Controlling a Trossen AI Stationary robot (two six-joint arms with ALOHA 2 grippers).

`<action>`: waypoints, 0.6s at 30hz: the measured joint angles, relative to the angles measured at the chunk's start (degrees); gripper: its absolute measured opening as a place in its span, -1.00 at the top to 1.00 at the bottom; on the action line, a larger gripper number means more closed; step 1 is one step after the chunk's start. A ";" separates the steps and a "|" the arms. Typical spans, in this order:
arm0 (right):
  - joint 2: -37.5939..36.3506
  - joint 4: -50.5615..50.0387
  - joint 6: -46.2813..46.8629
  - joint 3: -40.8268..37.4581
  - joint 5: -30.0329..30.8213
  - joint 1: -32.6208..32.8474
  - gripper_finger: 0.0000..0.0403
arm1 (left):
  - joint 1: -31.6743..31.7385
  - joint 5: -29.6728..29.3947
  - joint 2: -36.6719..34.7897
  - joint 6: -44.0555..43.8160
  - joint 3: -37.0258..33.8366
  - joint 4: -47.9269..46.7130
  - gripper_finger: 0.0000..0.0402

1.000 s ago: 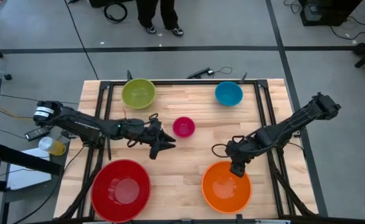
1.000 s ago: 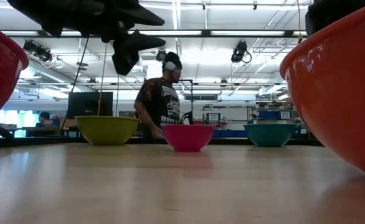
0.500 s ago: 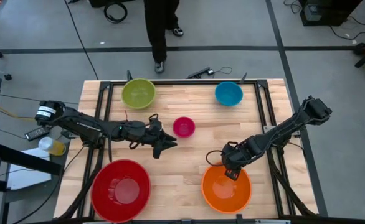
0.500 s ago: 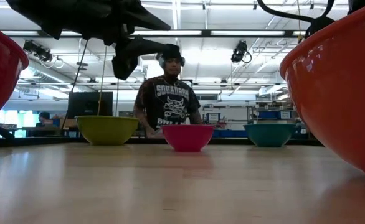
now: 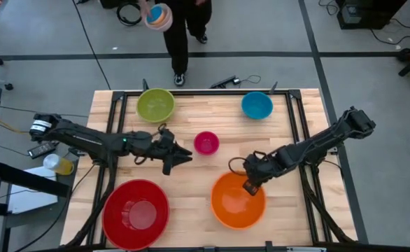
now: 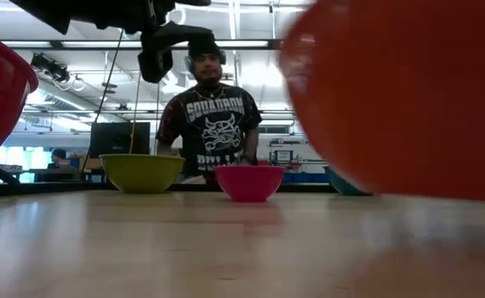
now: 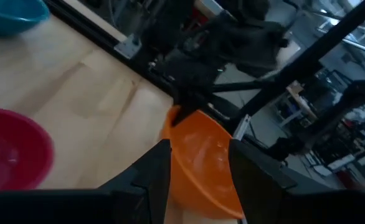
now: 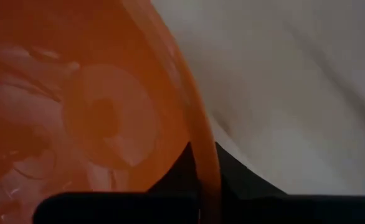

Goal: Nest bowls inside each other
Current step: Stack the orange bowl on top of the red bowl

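Orange round plastic bowl [image 5: 238, 201] sits at the near right of the wooden bench [image 5: 212, 168], tilted and raised off the surface in the low view. Right pincer [image 5: 249, 186] is clamped on its far rim; the right wrist view shows the rim pinched between the two dark fingers [image 8: 229, 171].

Left pincer [image 5: 179, 155] hangs over the middle of the bench, fingers part open and holding nothing, just beside the small magenta round plastic bowl [image 5: 206, 143] but not touching it. In the left wrist view the orange bowl shows between the left fingers [image 7: 151, 171], farther off.

Red round plastic bowl [image 5: 136, 213], the largest, rests at the near left, well apart from the orange one. Lime green round plastic bowl [image 5: 155, 105] stands at the far left; blue round plastic bowl [image 5: 257, 105] at the far right. All five bowls are separate, none nested.

A person [image 6: 208, 116] in a dark printed shirt stands beyond the far edge of the bench.
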 joint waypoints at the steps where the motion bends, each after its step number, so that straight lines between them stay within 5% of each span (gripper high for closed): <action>1: 0.34 0.55 -0.28 1.08 0.36 -0.70 0.91 | 0.33 -0.05 -1.53 0.16 -0.03 -1.16 0.19; 8: 7.49 1.28 -10.10 14.81 3.56 -7.27 0.93 | 1.79 0.03 -10.54 1.95 0.01 -2.87 0.19; 18: 30.04 2.12 -26.18 49.28 4.48 -14.46 0.92 | 7.55 0.17 -21.53 3.58 0.01 -3.01 0.19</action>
